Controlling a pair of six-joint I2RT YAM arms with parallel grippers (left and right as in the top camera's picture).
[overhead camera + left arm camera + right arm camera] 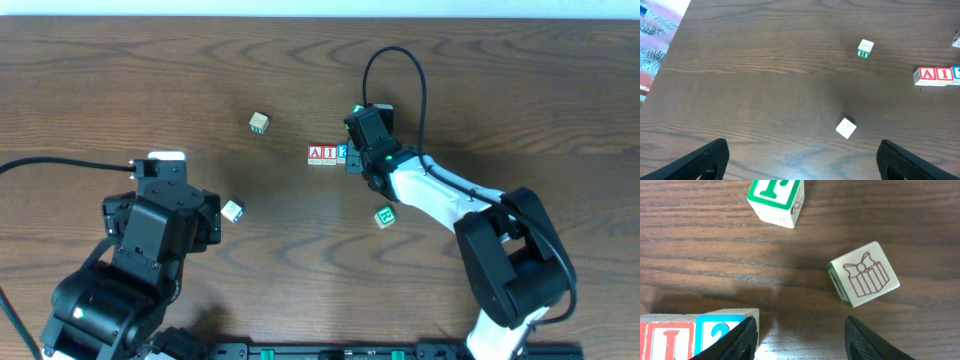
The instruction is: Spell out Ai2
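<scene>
The red "A" cube (315,153), red "I" cube (329,153) and blue "2" cube (342,152) stand touching in a row at the table's middle. The left wrist view shows the A (927,75), the I (943,74) and the 2 (956,73) at its right edge. My right gripper (800,340) is open and empty. Its left finger is right beside the 2 cube (720,330), next to the I cube (670,340). In the overhead view it (352,158) partly hides the 2. My left gripper (802,160) is open and empty, far to the left.
A green-lettered cube (385,216) lies below the right arm. A pale cube (259,122) sits up left of the row. A white cube (232,211) lies by my left gripper (212,216). The right wrist view shows a green-lettered cube (776,197) and a gift-picture cube (865,275).
</scene>
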